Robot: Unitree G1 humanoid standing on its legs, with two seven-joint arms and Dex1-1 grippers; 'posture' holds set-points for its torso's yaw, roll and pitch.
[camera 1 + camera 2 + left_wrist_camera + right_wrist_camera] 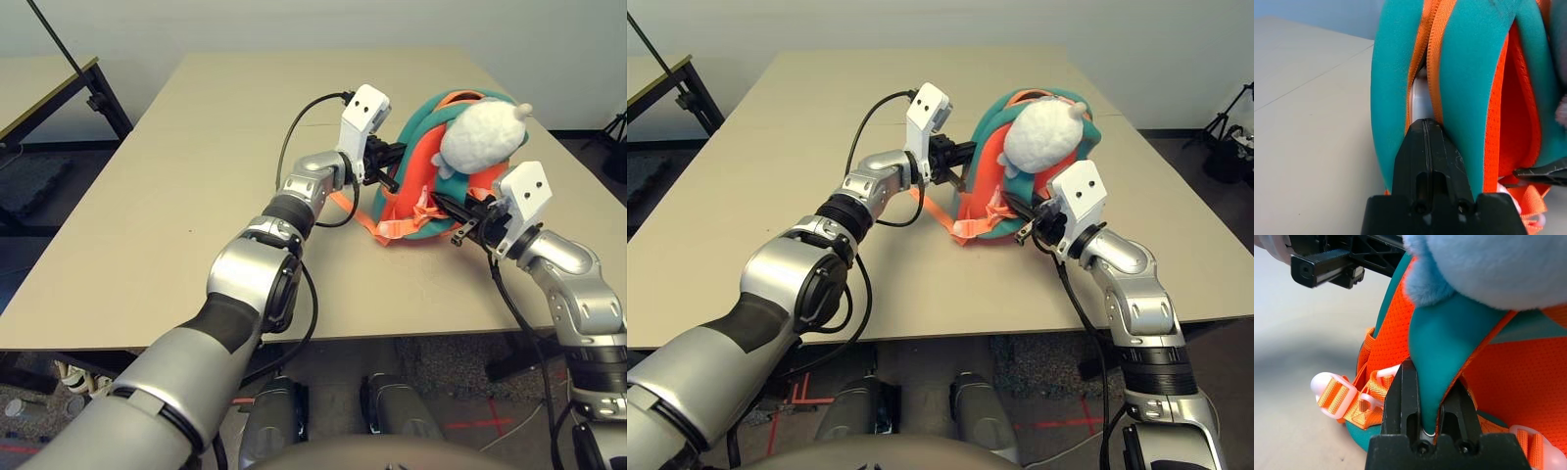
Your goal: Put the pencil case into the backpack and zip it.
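- On the tabletop (147,215), toward the robot's right, the backpack (431,127) lies with its white plush head (482,135) on top and its orange straps (387,227) trailing toward the robot.
- The left hand (390,166) has its two black fingers pressed together at the orange zipper (1436,58) seam on the backpack's left side. They are fully shut, with no zipper pull held between them.
- In the left wrist view a pale, smooth surface shows through the gap just ahead of the fingers. It is probably the pencil case (1421,98), already inside.
- The right hand (1431,404) is clamped on a teal flap of the backpack below the plush head, bracing the bag from the robot's near right.
- The step in hand looks like zipping: the seam ahead of the left hand stands open, so most of the closing seems left to do.
- To do it well, I would keep the right hand's hold firm so the bag cannot slide. The left hand should draw along the curve of the seam, not straight across it.
- The pencil case sits close to the zipper teeth. If it bulges into the gap the slider may jam, so the pull should be slow and steady.
- The loose straps lie near the seam's lower end and could catch.
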